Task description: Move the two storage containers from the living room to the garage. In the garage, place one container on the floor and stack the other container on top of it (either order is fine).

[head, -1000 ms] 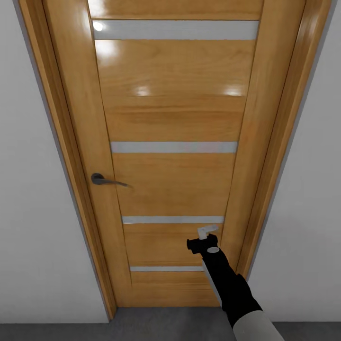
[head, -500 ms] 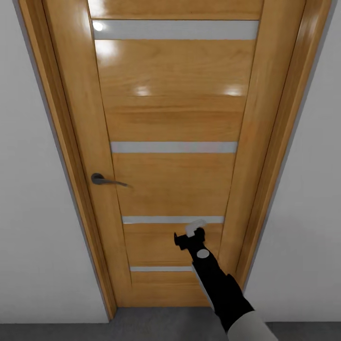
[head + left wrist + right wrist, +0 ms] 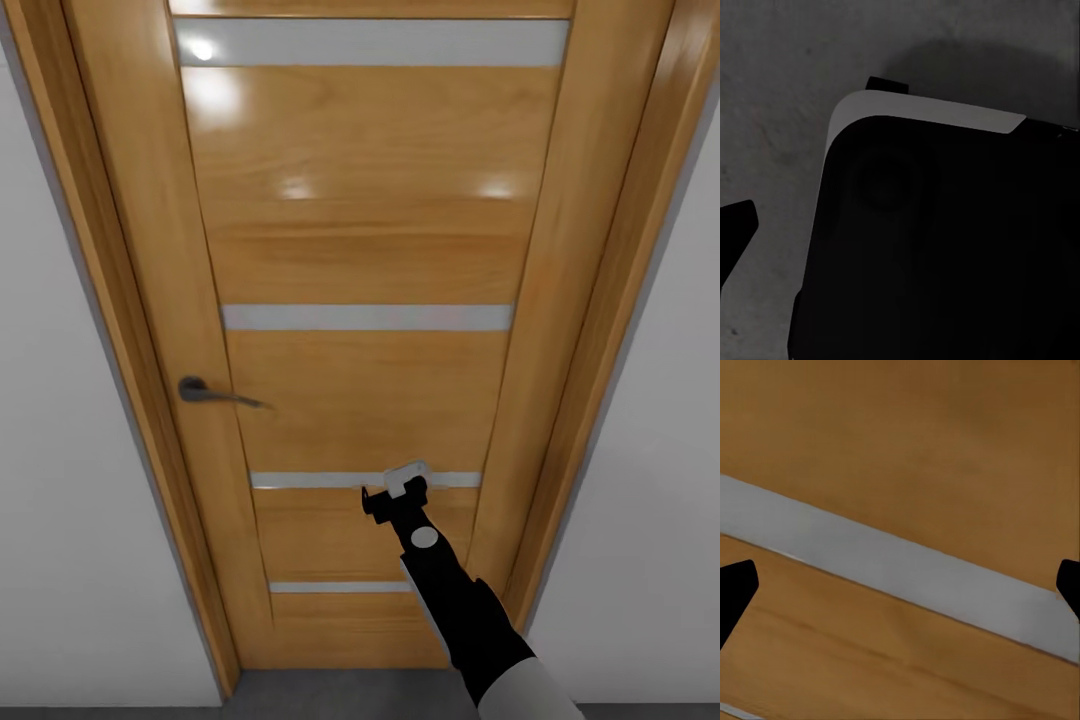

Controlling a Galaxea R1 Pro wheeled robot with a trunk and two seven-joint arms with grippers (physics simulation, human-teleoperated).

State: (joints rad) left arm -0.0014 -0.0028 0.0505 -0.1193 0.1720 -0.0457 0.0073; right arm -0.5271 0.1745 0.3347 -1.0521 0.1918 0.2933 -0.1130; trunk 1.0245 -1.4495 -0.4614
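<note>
— Faced what, just then?
— Faced a glossy wooden door [image 3: 360,250], shut in its frame, with white walls [image 3: 70,500] to left and right. Crossed by pale frosted strips [image 3: 365,317] at several heights. Carried a dark lever handle [image 3: 200,391] on its left side.

— And the right arm [image 3: 455,600]?
— Reached up from the near right toward the door's lower half. Ended with the right gripper [image 3: 405,478] right at the third strip [image 3: 300,480] down, well right of and below the handle. Could not tell whether touching the wood or just short of it.

— Claw apart or together?
— Spread wide: in the right wrist view, showed two black fingertips [image 3: 736,585] at opposite edges, with nothing between them but wood and a slanting pale strip.

— The left gripper [image 3: 900,225]?
— Pointed down over the robot's own dark body [image 3: 945,262]. Showed one black fingertip [image 3: 735,229] at the edge of the left wrist view; lost the other against the black. Could not tell apart from together.

— Anything of the task's own?
— Made out the floor [image 3: 350,695]: a dark grey strip at the foot of the door, nearest the robot. Appeared again as mottled grey concrete in the left wrist view, under the robot's body.
</note>
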